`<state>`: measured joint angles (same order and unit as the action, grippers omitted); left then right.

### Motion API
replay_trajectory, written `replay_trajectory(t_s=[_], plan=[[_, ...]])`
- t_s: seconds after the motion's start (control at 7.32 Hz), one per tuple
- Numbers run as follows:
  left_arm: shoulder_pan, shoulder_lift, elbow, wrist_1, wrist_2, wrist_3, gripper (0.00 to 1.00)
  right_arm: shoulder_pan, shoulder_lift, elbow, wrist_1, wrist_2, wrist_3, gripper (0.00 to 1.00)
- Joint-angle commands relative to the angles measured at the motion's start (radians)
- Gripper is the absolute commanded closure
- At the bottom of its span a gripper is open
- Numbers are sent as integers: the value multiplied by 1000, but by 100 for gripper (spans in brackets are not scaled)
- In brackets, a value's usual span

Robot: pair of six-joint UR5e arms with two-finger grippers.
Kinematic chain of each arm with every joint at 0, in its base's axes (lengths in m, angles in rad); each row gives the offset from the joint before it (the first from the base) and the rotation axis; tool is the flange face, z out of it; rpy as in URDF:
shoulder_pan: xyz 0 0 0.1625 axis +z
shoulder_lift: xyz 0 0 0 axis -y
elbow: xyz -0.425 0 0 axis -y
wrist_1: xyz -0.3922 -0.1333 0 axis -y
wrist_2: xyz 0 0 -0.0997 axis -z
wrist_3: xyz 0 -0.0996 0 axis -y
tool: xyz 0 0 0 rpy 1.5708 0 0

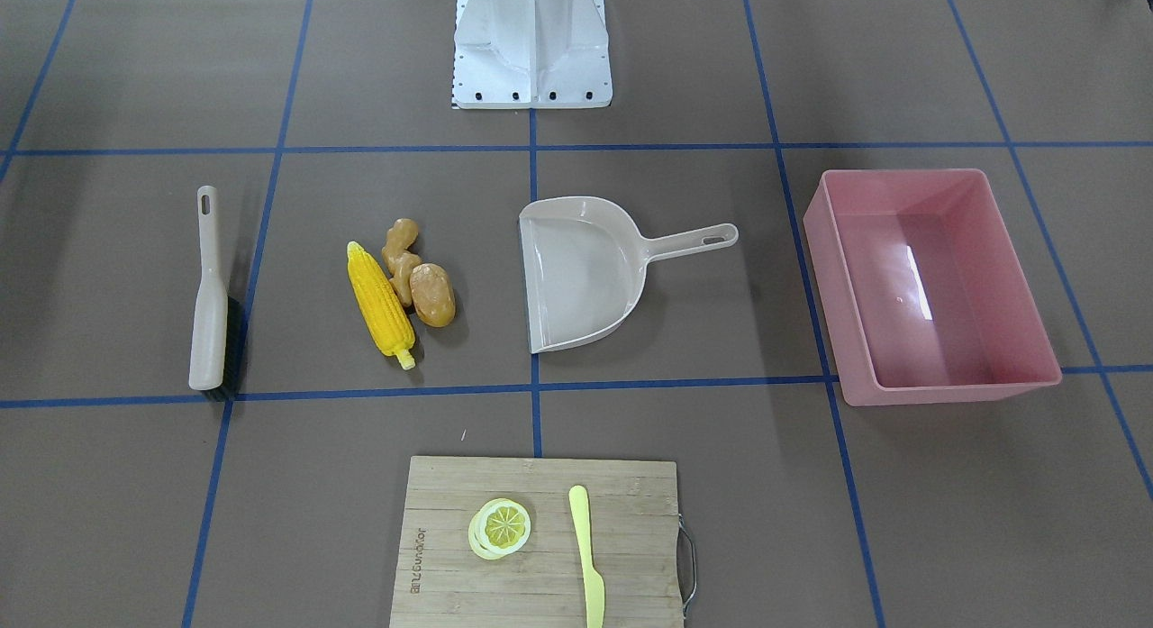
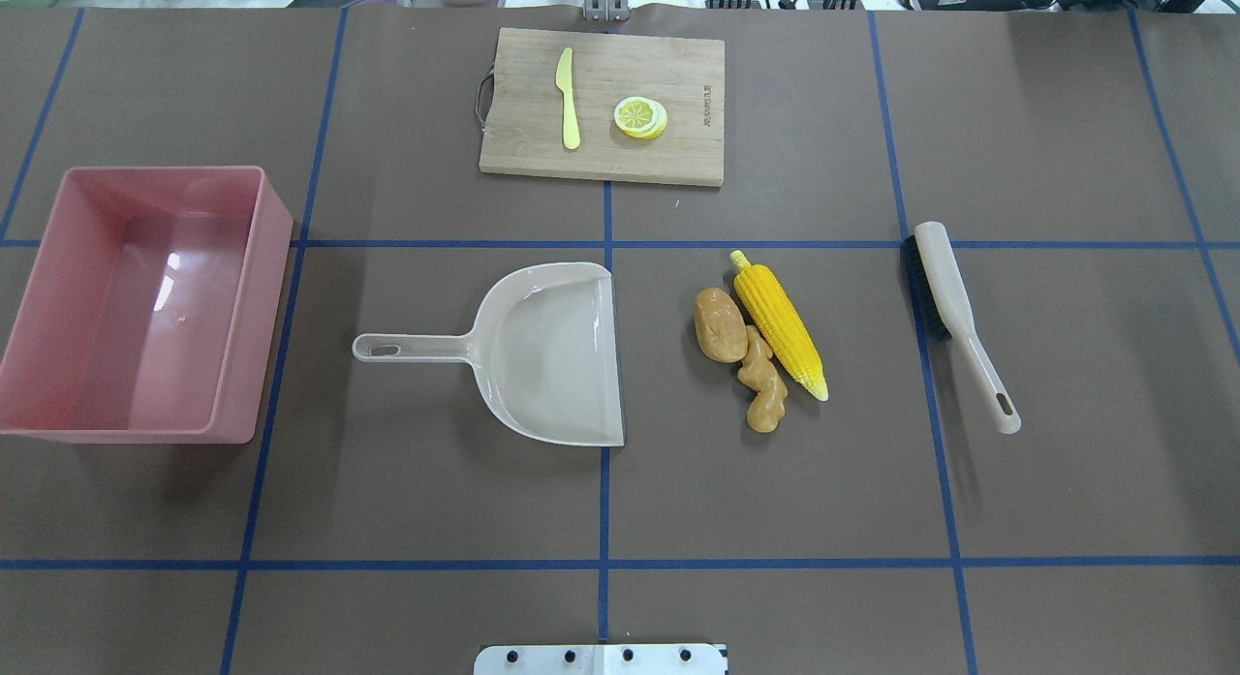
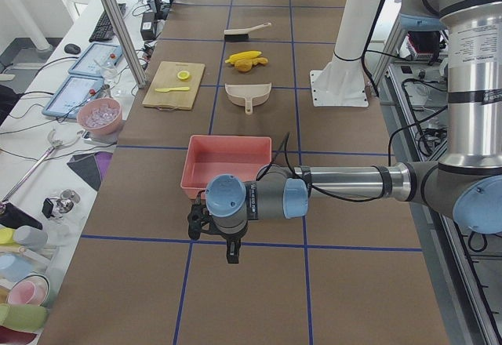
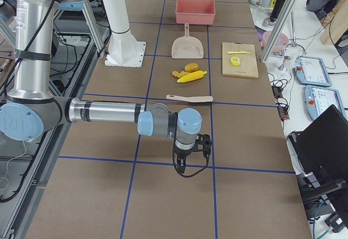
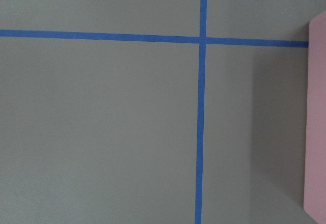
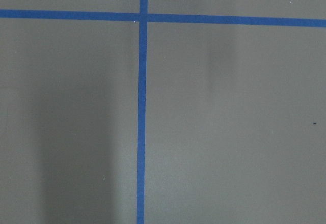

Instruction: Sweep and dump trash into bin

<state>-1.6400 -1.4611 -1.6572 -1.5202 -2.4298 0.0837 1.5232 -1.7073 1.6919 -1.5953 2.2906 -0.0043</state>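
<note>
Front-facing view: the dustpan (image 1: 581, 277) at table centre is my landmark; its open lip faces my right side and its handle points to my left. Off the lip, not touching it, the trash sits in a clump; the potato (image 1: 433, 295) is nearest the dustpan, the ginger root (image 1: 401, 254) is against it, and the corn cob (image 1: 381, 305) is on the far flank. The cob's long axis runs roughly along the lip, slightly skewed; I judge a push across that axis would roll it in. The brush (image 1: 209, 313) lies further out on the same side, well apart, handle toward my base. The bin (image 1: 946, 392) stands beyond the dustpan's handle.

Overhead view: nothing lies between brush and trash, or between trash and lip; the cutting board (image 2: 523, 142) with lemon slice (image 2: 640, 116) and knife (image 2: 568, 99) lies past the dustpan on the operators' side, off the sweep line.

Exterior left: my left pincer (image 3: 232, 252) hangs beyond the bin from the dustpan; I cannot tell how far it is open, but it holds nothing.

Exterior right: my right pincer (image 4: 191, 155) hangs beyond the brush from the dustpan; its opening is likewise unreadable. I judge the right arm nearer the brush and the left nearer the handle.

Left wrist: bare table, blue tape, and a pink bin edge at the right; no fingers in frame.

Right wrist: table and tape only.
</note>
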Motion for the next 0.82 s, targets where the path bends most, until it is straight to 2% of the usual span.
replay_trajectory(t_s=[0.0,0.68], plan=[[2,-1,3,0,0,-1,2,0,5,-1,2,-6,-8,0],[5,-2,5,0,5,-1,2,0,11,-8,2,-6,-2,0]])
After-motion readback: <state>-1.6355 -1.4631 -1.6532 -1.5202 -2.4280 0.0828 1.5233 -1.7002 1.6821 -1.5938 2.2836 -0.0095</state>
